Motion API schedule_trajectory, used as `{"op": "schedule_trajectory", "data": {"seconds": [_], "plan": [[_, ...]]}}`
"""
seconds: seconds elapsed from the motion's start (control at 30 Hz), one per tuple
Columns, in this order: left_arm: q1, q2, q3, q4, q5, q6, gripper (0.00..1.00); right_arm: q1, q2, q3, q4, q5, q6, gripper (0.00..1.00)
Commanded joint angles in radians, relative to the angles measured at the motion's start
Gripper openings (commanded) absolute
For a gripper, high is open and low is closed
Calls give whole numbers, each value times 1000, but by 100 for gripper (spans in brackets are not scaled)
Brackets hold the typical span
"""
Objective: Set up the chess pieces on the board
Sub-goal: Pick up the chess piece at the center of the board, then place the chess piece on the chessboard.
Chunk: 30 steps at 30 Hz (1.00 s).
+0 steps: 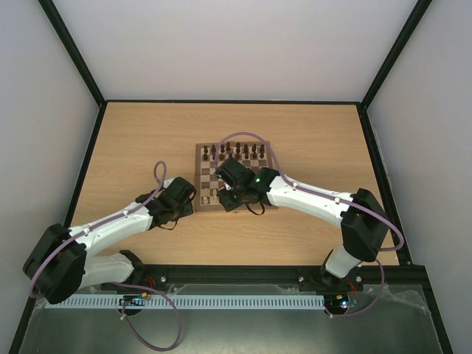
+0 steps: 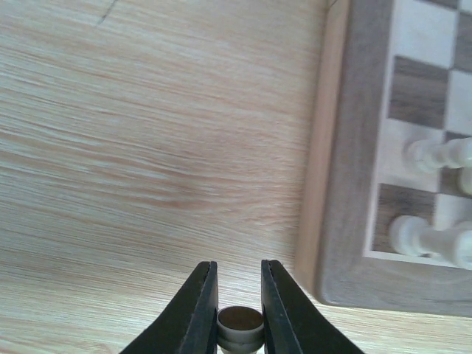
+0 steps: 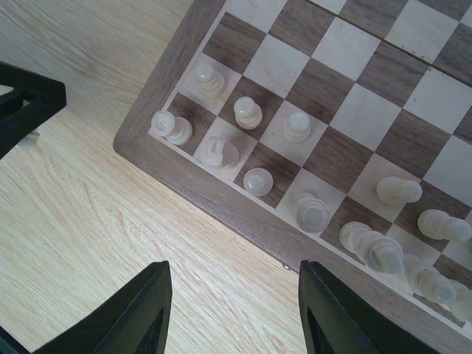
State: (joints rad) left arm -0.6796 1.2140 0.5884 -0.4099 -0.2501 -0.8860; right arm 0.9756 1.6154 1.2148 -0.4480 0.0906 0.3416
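The board [image 1: 210, 164] lies mid-table, with dark pieces [image 1: 237, 151] in rows along its far side. My left gripper [image 2: 240, 299] is shut on a pale piece [image 2: 240, 327], its round base facing the camera, over bare table just left of the board's near-left corner [image 2: 335, 243]. In the top view the left gripper [image 1: 179, 200] is beside the board's left edge. My right gripper [image 3: 234, 310] is open and empty above the table next to the board's near edge [image 3: 243, 214]. Several pale pieces [image 3: 258, 181] stand on the near rows.
Black frame rails and white walls close in the wooden table [image 1: 140, 140]. The left arm's black finger [image 3: 26, 103] shows at the left edge of the right wrist view. A grey strip and cables [image 1: 221, 301] run along the near edge by the arm bases.
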Motion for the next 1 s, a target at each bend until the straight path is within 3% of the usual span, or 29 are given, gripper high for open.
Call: {"op": "schedule_trajectory", "data": {"seconds": [0.0,0.17,0.53,0.97], "plan": [[3,-52,26,26,43,-45,13,5,-57,-3,9,5,14,50],[20,-89,46,83,84,-73,13,6,-132,-57,109,-24,66,51],[101,-110,93,220,306,-97,13,5,-368,-404,585,-137,274,49],[136,-113,104,296,462,-144,13,6,-269,-484,897,-245,391,46]]}}
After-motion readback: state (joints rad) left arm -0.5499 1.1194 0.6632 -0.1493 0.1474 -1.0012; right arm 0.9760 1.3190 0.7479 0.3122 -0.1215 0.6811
